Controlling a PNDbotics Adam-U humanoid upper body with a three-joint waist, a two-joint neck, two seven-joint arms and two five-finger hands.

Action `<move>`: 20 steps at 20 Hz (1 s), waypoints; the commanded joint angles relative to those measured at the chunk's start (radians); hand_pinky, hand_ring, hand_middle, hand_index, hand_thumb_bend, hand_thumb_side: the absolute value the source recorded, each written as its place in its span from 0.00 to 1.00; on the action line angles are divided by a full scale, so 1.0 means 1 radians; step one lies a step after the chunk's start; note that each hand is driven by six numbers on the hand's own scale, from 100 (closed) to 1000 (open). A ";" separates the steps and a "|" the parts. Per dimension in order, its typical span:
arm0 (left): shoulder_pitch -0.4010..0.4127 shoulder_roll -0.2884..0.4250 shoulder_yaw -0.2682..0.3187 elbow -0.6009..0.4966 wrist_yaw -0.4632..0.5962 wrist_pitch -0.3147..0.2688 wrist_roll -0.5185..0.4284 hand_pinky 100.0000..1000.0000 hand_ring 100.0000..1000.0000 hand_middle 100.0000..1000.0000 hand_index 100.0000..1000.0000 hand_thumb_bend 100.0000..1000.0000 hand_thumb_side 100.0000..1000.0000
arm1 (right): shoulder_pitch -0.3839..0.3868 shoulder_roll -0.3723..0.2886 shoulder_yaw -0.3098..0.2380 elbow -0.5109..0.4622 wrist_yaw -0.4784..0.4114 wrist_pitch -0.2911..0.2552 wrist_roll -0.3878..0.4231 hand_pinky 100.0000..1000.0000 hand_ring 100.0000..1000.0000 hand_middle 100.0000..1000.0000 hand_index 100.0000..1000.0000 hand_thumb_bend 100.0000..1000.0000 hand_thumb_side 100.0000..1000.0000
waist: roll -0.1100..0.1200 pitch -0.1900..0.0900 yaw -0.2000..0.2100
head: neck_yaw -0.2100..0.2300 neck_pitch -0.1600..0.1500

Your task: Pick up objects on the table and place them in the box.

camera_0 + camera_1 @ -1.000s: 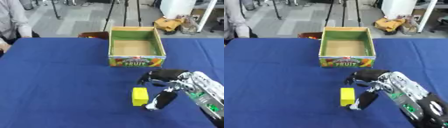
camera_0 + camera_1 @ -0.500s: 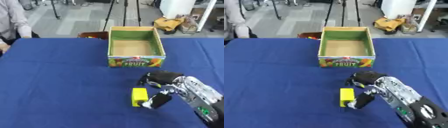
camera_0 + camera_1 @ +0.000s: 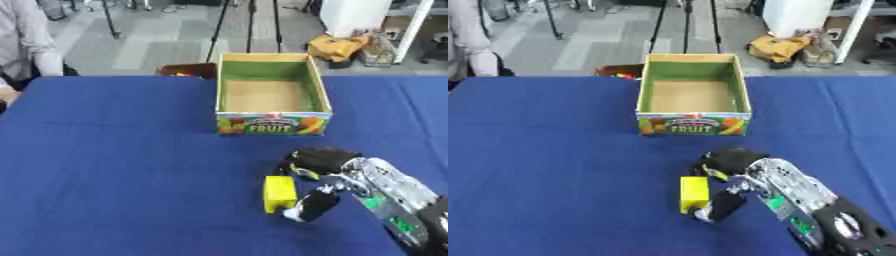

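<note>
Closing in since a second ago, the right hand [image 3: 317, 170] now has its open fingers and thumb at the yellow block [image 3: 279, 194], which sits on the blue desk [image 3: 122, 165] at its left side; beyond the hand stands the open box [image 3: 272, 97].

Both head-mounted eye views look moderately down across the blue counter [image 3: 114, 165], facing forward past the robot hand [image 3: 319, 172], sharing almost the whole scene, slightly offset sideways.
</note>
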 commanded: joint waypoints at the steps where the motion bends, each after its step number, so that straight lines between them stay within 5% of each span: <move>1: -0.013 0.011 0.002 -0.018 -0.004 0.002 -0.004 0.52 0.76 0.85 0.94 0.00 0.99 | -0.012 -0.006 -0.003 -0.004 -0.010 -0.003 0.004 0.89 0.93 0.64 0.84 0.33 0.56 | 0.002 -0.012 0.001 | -0.002 -0.009; 14: -0.016 0.010 0.001 -0.018 -0.006 0.007 -0.004 0.52 0.76 0.86 0.94 0.00 0.99 | -0.014 -0.003 -0.008 -0.002 -0.035 0.028 -0.061 0.86 0.88 0.49 0.70 0.21 0.53 | 0.002 -0.011 0.003 | -0.003 -0.012; 15: -0.016 0.010 0.001 -0.018 -0.006 0.007 -0.004 0.52 0.76 0.86 0.94 0.00 0.99 | -0.015 -0.003 -0.009 -0.002 -0.035 0.030 -0.066 0.84 0.84 0.43 0.63 0.13 0.46 | 0.002 -0.012 0.003 | -0.003 -0.013; 20: -0.017 0.012 0.001 -0.018 -0.005 0.007 -0.004 0.52 0.76 0.86 0.94 0.00 0.99 | -0.022 -0.007 -0.013 -0.003 -0.040 0.046 -0.108 0.82 0.81 0.39 0.58 0.07 0.41 | 0.001 -0.012 0.004 | -0.003 -0.018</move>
